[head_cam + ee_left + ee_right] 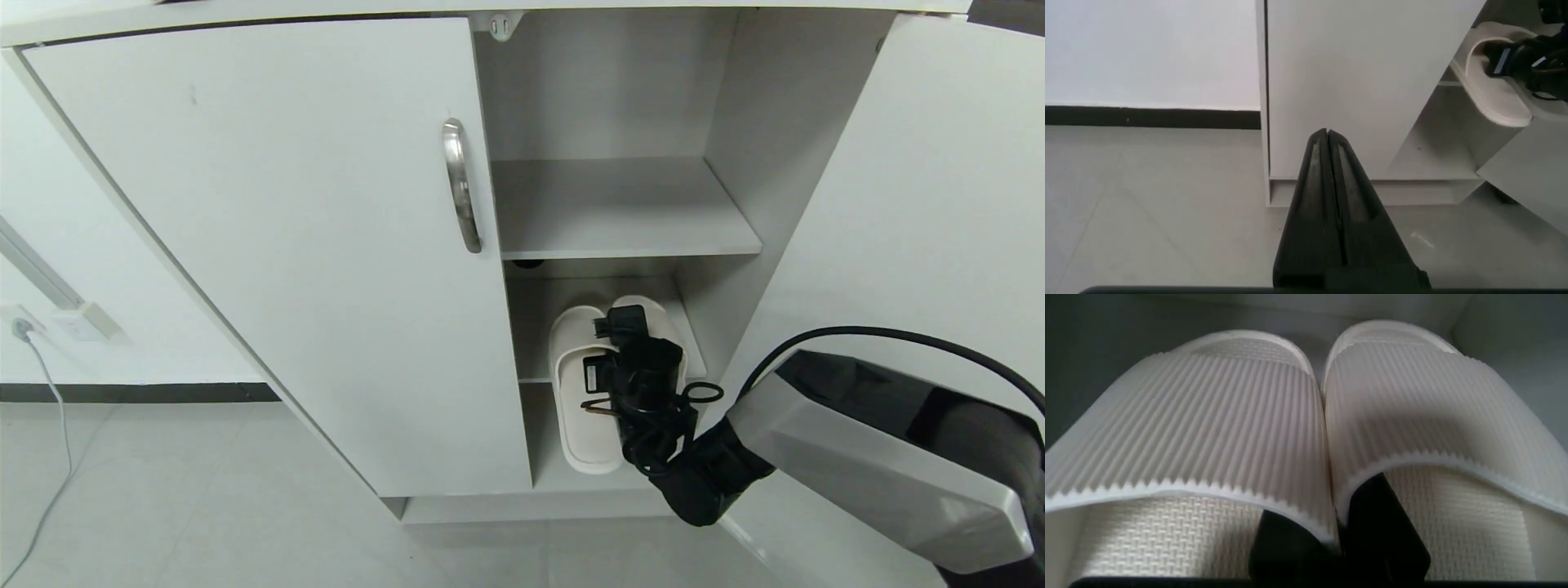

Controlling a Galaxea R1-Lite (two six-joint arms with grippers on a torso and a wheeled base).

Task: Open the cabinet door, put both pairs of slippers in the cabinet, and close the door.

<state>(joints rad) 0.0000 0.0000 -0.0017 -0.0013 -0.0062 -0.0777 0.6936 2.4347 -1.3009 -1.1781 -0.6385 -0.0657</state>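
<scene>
A pair of white ribbed slippers [575,384] lies side by side on the cabinet's lower shelf [535,327], heels sticking out past its front edge. My right gripper [618,327] reaches into the open right half from the front. It is shut on the slippers [1233,433], with one black finger [1384,527] inside each slipper, pinching their adjoining inner sides. My left gripper [1327,137] is shut with nothing in it. It hangs low over the floor in front of the closed left door, and the slippers [1490,82] show farther off beside it.
The left door is closed, with a metal handle [461,186]. The right door [922,204] stands swung open beside my right arm. An upper shelf [620,208] is bare. A wall socket [77,322] and a cable [49,392] are at the far left above the tiled floor [204,506].
</scene>
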